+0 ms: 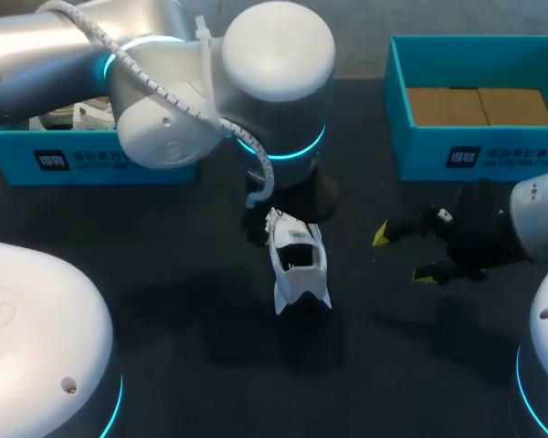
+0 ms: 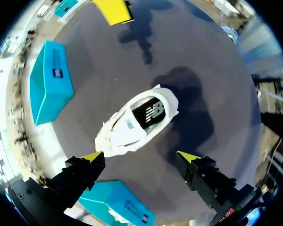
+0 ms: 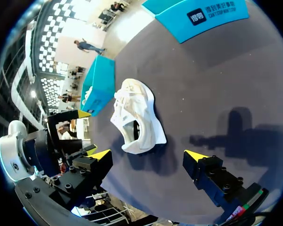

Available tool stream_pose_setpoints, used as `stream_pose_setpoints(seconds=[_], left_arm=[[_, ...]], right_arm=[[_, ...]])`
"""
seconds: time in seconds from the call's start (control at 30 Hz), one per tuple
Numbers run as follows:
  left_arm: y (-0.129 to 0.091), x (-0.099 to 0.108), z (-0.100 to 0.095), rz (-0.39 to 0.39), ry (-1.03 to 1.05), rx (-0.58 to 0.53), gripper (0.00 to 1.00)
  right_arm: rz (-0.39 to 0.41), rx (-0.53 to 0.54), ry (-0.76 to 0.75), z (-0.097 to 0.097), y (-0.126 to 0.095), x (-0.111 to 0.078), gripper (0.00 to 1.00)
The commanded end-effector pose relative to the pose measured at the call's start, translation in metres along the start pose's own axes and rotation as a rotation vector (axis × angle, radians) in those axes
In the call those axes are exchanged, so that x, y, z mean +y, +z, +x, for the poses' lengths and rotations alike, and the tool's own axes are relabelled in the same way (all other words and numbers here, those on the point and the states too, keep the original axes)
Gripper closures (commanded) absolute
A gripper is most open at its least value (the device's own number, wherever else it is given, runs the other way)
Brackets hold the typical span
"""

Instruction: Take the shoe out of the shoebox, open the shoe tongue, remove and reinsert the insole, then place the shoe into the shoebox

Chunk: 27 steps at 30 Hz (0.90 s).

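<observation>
Two grippers hung open near one white shoe [image 1: 299, 265], which sat on the dark table [image 1: 192, 301] with its opening upward, outside both boxes. In the head view, the right gripper [image 1: 404, 255] was just beside the shoe, its yellow tips spread and holding nothing. The left arm [image 1: 164, 82] hid its own gripper above the shoe's far end. An open shoebox [image 1: 420, 137] with a bare cardboard floor lay beyond the right gripper, and a second shoebox [image 1: 91, 166] lay under the left arm.

In the left wrist view, the left gripper [image 2: 140, 157] was released, fingers wide. The shoe lay ahead of it, across the gap, with one end near a fingertip but seemingly apart from it. A dark insole [image 2: 150, 112] showed inside the shoe's mouth.

In the right wrist view, the right gripper [image 3: 147, 155] was likewise slack and empty, with the shoe ahead of its fingers and clear of both.

The shoe looked light, and its soft fabric upper would likely cave under a pinch. The heel collar and the sides of the sole seemed the firmer places to hold. The tongue and insole, thin and floppy, probably wanted a pinch at an edge.
</observation>
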<state>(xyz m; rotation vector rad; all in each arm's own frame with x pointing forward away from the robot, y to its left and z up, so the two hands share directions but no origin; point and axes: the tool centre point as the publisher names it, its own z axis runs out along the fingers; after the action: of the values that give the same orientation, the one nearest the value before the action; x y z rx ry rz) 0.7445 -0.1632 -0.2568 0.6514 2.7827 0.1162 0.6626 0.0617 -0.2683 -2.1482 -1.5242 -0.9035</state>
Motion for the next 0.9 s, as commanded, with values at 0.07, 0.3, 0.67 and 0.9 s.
stream_pose_setpoints(seconds=[0.07,0.3,0.67,0.9], left_arm=[[-0.010,-0.006,0.018,-0.096,-0.289,-0.018,0.00],[-0.014,-0.012,0.040,-0.037,-0.436,-0.044,0.00],[0.007,-0.049,0.060,0.004,-0.506,-0.034,0.00],[0.037,-0.072,0.058,0.030,-0.549,0.017,0.24]], right_arm=[[-0.003,-0.005,0.002,0.001,0.000,-0.002,0.00],[-0.003,-0.005,0.002,0.001,0.000,-0.002,0.00],[-0.003,-0.005,0.002,0.001,0.000,-0.002,0.00],[-0.003,-0.005,0.002,0.001,0.000,-0.002,0.00]])
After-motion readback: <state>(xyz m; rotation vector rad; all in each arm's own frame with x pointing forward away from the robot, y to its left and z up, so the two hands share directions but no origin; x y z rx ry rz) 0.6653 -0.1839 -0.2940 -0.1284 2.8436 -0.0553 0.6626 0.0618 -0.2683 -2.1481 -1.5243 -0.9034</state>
